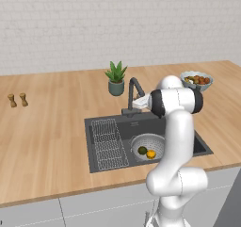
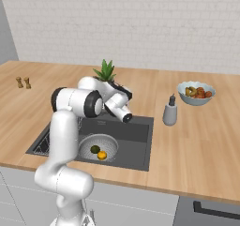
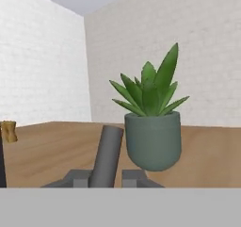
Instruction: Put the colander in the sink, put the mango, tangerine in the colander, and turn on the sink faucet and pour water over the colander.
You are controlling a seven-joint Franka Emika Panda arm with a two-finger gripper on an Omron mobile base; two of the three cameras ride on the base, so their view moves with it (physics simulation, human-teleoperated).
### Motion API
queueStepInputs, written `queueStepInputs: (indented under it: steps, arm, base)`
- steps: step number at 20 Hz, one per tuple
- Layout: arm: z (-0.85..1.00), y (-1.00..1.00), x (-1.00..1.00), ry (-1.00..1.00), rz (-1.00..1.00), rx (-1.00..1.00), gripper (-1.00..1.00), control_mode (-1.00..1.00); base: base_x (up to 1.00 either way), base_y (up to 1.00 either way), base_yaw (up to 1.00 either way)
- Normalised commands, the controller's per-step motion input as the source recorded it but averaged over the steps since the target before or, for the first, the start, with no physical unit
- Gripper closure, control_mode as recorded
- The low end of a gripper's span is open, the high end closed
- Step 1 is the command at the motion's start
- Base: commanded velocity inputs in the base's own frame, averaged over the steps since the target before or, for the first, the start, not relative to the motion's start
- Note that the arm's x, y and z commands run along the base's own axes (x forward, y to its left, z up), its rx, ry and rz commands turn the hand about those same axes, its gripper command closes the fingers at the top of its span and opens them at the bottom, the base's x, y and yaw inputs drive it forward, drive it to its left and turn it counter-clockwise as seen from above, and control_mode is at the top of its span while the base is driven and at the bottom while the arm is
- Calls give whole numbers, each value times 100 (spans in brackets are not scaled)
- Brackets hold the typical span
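The silver colander [image 1: 149, 140] [image 2: 105, 143] sits in the dark grey sink [image 1: 141, 125] [image 2: 136, 136]. Inside it lie the dark green mango [image 1: 142, 150] [image 2: 95, 149] and the orange tangerine [image 1: 151, 154] [image 2: 101, 155], side by side. The sink faucet [image 1: 134, 87] [image 3: 107, 155] rises behind the basin, and no water shows. My gripper [image 3: 107, 179] is at the faucet, one finger tip on each side of its dark round stem, still open. In the right base view the arm hides the fingers.
A potted plant [image 1: 116, 80] [image 2: 105, 70] [image 3: 153, 136] stands just behind the faucet. A fruit bowl [image 1: 196, 80] [image 2: 196, 93] and a soap dispenser [image 2: 170, 112] are on the right. A wire rack [image 1: 108, 143] lies in the sink's left half. Two small shakers [image 1: 17, 100] stand far left.
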Motion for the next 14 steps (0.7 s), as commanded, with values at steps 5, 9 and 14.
queueStepInputs:
  steps: [5, 9, 14]
  arm:
    - [-21, -49, -11, 10, -11, 0, 100, -100]
    - [-21, -69, -12, 8, -3, 1, 100, -100]
    - [-22, -80, -9, 4, 0, 4, 100, -100]
  base:
    - [0, 0, 0]
    - [0, 0, 0]
    - [0, 0, 0]
